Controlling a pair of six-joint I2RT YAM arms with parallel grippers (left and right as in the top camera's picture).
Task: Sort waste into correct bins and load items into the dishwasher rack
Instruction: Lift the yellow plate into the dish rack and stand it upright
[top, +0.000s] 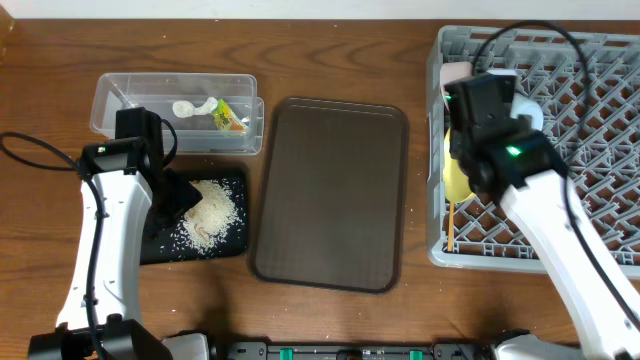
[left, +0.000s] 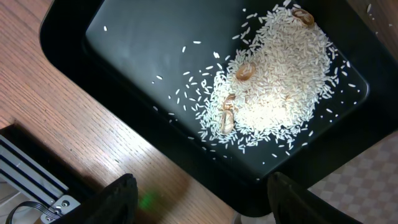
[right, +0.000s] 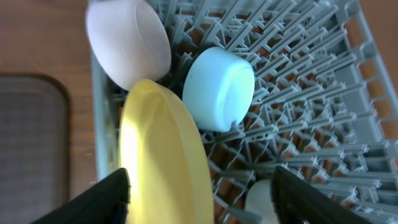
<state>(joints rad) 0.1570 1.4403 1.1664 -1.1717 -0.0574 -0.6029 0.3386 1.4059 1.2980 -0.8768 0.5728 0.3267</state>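
The grey dishwasher rack (top: 590, 150) stands at the right. In it, near its left edge, a yellow plate (right: 161, 155) stands on edge beside a white-pinkish bowl (right: 127, 43), a light blue bowl (right: 219, 87) and a small white cup (right: 261, 199). Chopsticks (top: 452, 235) lie at the rack's left side. My right gripper (right: 202, 199) is open above the plate and holds nothing. The clear tub (top: 120, 100) holds the printed wrapper (top: 230, 117) and the white scrap (top: 192, 107). The black tray (left: 143, 56) holds rice grains (left: 273, 81). My left gripper (left: 202, 199) is open and empty over the tray's edge.
A large dark brown serving tray (top: 330, 195) lies between the bins and the rack. A few brownish bits (left: 245, 71) sit in the rice. The table's wooden top (top: 330, 40) shows behind the trays.
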